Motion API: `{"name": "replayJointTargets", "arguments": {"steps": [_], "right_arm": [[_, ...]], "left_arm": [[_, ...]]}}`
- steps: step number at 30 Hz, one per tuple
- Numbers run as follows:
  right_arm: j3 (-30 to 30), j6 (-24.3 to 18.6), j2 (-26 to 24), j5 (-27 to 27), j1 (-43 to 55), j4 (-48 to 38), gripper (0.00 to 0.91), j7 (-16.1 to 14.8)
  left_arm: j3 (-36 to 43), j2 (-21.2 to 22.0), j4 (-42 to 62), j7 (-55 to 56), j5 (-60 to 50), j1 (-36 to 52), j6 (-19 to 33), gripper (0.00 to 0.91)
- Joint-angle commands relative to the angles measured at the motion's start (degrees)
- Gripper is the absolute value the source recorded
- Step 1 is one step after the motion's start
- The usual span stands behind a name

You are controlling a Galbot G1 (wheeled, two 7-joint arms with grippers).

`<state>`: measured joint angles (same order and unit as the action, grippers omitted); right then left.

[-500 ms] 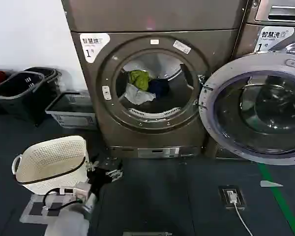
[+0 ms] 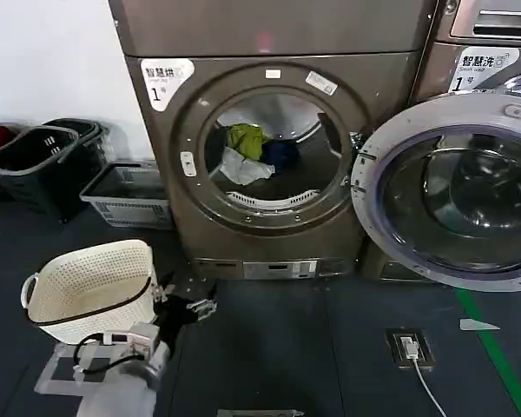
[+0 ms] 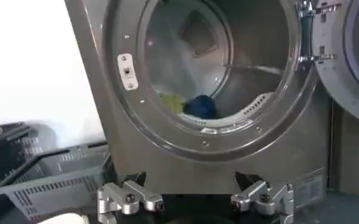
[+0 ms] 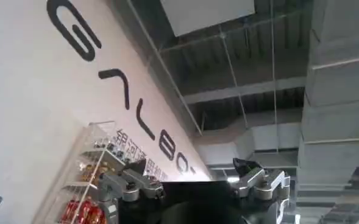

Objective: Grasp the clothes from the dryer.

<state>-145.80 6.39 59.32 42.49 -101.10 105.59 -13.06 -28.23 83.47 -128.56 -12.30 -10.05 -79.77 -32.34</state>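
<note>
Left gripper (image 2: 187, 304) low near the floor, just beside the white basket (image 2: 89, 287), fingers spread wide and empty; same spread fingers (image 3: 129, 196) in the left wrist view, aimed at the open porthole. Well short of the dryer (image 2: 269, 139), nothing touched yet. Right gripper (image 4: 194, 182) parked, pointed up at the ceiling, fingers apart, holding nothing.

Clothes (image 2: 253, 154) heaped on the drum floor, toward the back: yellow-green piece on top left, white-grey piece draped lower front, dark blue piece to the right, all touching. From the left wrist view, dark blue and a bit of yellow-green visible just over the door rim (image 3: 199, 107). Round door (image 2: 456, 191) swung fully open to the right, clear of the path.

Likely light, limp, no fixed shape; will sag and trail when lifted, could snag on the rim or drag a neighbour along. Best hold probably a pinch on a raised fold, white-grey front edge or top of the yellow-green bunch. Deep reach over the lip needed.
</note>
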Motion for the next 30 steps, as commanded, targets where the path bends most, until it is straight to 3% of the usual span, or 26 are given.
{"name": "replayJointTargets", "arguments": {"steps": [1, 30], "right_arm": [[0.02, -0.56, -0.03, -0.09, -0.09, -0.16, 0.907, -0.15], [0.16, -0.91, -0.15, 0.84, 0.07, -0.19, 0.907, -0.63]], "left_arm": [[0.15, 0.15, 0.04, -0.12, 0.07, 0.14, 0.09, 0.907], [0.2, -0.41, -1.42, -0.42, 0.0, -0.52, 0.0, 0.907]]}}
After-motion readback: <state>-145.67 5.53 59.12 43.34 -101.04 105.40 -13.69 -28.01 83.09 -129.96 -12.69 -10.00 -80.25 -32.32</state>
